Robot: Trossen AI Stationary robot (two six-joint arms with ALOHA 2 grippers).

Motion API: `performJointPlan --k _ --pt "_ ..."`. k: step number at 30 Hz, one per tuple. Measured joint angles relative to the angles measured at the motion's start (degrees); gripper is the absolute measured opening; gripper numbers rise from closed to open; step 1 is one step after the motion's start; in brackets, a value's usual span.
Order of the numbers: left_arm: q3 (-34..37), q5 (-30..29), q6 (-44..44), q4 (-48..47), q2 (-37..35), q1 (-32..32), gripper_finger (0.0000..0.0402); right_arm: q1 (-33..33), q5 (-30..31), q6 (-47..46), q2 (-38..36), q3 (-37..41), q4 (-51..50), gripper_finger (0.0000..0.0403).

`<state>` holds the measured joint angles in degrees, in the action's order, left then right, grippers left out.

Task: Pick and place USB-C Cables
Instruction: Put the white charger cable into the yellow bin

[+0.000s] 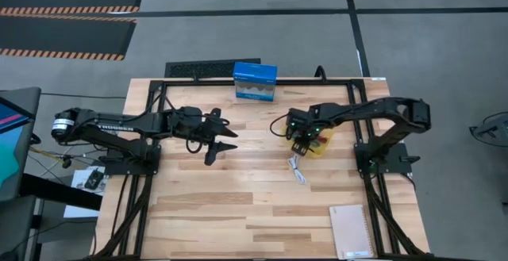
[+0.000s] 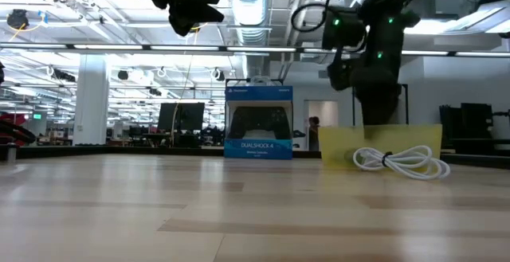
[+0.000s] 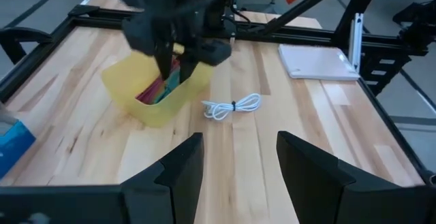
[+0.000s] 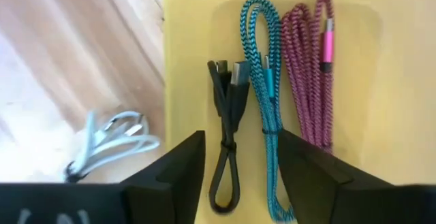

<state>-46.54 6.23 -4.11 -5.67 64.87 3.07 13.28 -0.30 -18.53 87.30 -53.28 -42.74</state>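
The yellow tray (image 4: pixel 381 115) holds three bundled cables side by side: black (image 4: pixel 225 135), teal (image 4: pixel 262 94) and maroon (image 4: pixel 310 74). The white cable (image 1: pixel 297 170) lies on the wood just outside the tray, toward the near edge, and also shows in the low view (image 2: pixel 402 161). My right gripper (image 4: pixel 238 176) is open and reaches down into the tray (image 1: pixel 319 144). Its fingers stand on either side of the black and teal cables, and I see no touch. The tray wall (image 2: pixel 382 144) hides its fingertips in the low view. My left gripper (image 1: pixel 220 140) is open, raised over the table's left half.
A blue game-controller box (image 1: pixel 255 82) stands at the far edge. A pale notebook (image 1: pixel 350 231) lies at the near right corner. Bare wood stretches between the two grippers and across the table's near half. Black frame rails run along the table's sides.
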Motion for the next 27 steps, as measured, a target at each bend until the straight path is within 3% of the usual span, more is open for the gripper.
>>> performJointPlan --k 7,17,22,27 --pt "-0.08 -0.73 1.52 4.59 4.67 -0.59 0.0173 -0.68 -0.03 -3.37 -10.79 -2.71 -6.19 0.021" --pt "-0.74 1.04 4.95 30.72 24.69 -5.6 0.0173 -6.22 0.34 -10.41 -27.33 -5.3 -6.47 0.0203" --pt "-3.6 0.94 7.25 37.23 34.29 -7.31 0.0173 -9.36 2.25 -13.0 -30.79 -5.29 -6.69 0.0203" --pt "-9.86 3.64 10.66 36.24 41.32 -8.37 0.018 -12.44 5.11 -13.13 -30.87 -5.27 -6.46 0.0202"
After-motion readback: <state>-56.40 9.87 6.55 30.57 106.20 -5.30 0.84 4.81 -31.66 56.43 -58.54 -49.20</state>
